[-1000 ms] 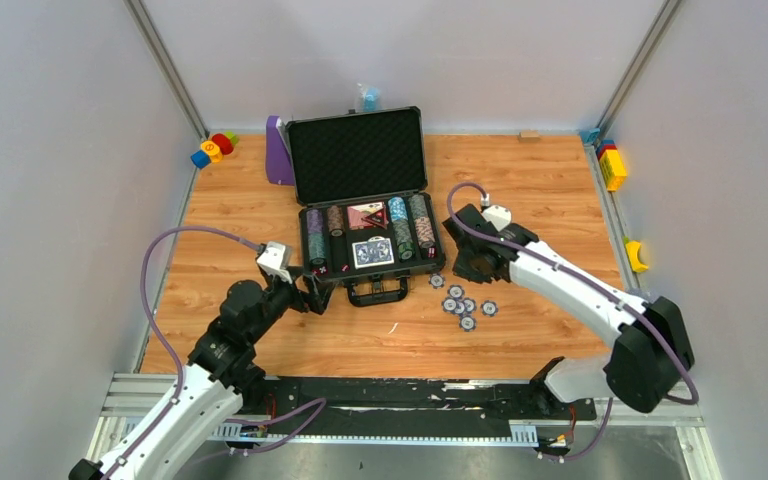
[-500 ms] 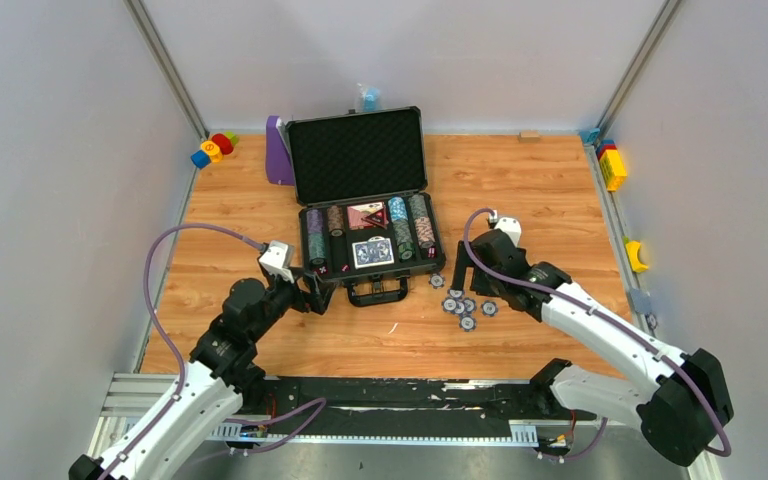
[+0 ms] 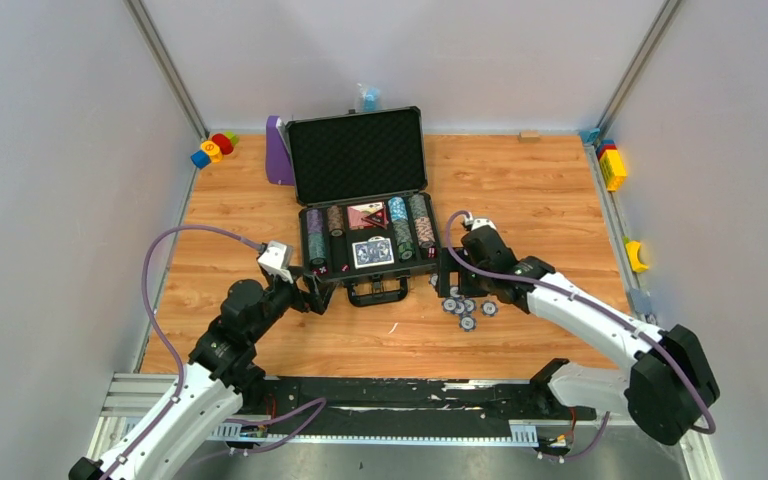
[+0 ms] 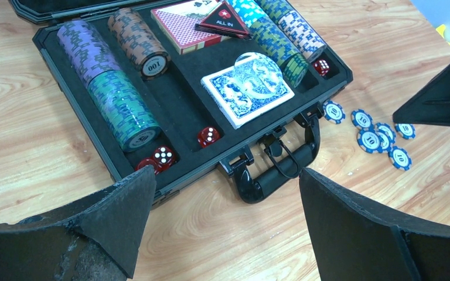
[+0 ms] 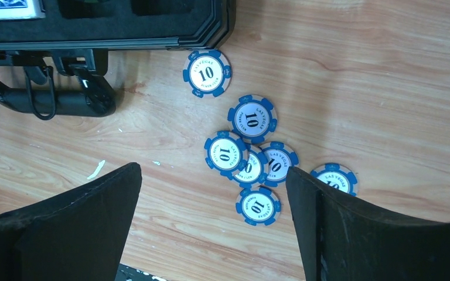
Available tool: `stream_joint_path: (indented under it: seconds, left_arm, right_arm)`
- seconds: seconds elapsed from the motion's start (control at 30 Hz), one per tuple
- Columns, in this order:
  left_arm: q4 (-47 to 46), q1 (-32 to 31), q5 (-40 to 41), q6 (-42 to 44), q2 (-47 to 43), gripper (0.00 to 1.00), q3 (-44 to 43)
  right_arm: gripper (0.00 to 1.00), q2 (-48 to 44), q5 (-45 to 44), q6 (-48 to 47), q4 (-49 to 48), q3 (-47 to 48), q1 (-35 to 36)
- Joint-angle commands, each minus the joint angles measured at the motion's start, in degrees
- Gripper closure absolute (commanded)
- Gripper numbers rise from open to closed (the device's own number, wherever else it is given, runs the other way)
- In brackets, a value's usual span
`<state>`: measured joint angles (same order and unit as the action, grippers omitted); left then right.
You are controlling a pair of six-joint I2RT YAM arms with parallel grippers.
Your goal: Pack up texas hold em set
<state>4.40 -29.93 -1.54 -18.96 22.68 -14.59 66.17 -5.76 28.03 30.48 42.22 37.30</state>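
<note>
Black case (image 3: 358, 155): open, lid upright, frame centre. Inside lie rows of striped chips (image 4: 117, 99) and a blue card deck (image 4: 247, 88). Seven blue "10" chips (image 5: 225, 154): loose, flat on the wood, right of the handle.

"What did the cell look like on your screen?"

"I saw a wood-grain table (image 3: 540, 180) boxed in by plain pale grey walls: a back wall (image 3: 400, 50), a left wall (image 3: 50, 200) and a right wall (image 3: 730, 150). Aluminium posts (image 3: 165, 65) ran up both back corners."

"And the light?"

"Soft and even from where I sat, with faint shadows on the wood."

"Anything at the edges?"

"A purple stand (image 3: 278, 152) stood towards the back left, with coloured toy blocks (image 3: 213, 148) in that corner. A yellow block (image 3: 613, 168) lay by the right wall, and a black rail (image 3: 410, 395) crossed the near edge."
</note>
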Motion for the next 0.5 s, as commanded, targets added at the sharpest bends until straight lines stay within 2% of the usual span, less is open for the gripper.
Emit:
stream_joint_path:
  seconds: [0.0,0.47]
  left_arm:
    - [-2.9,0.0,-1.0,0.9,0.3,0.0,-0.5]
    - [-3.0,0.0,-1.3,1.0,-0.5,0.0,-0.3]
  right_arm:
    - [0.05,3.7,1.6,-2.3,-4.9,2.8,-0.3]
    - [0.08,12.1,2.4,-5.7,-9.4,6.9,0.3]
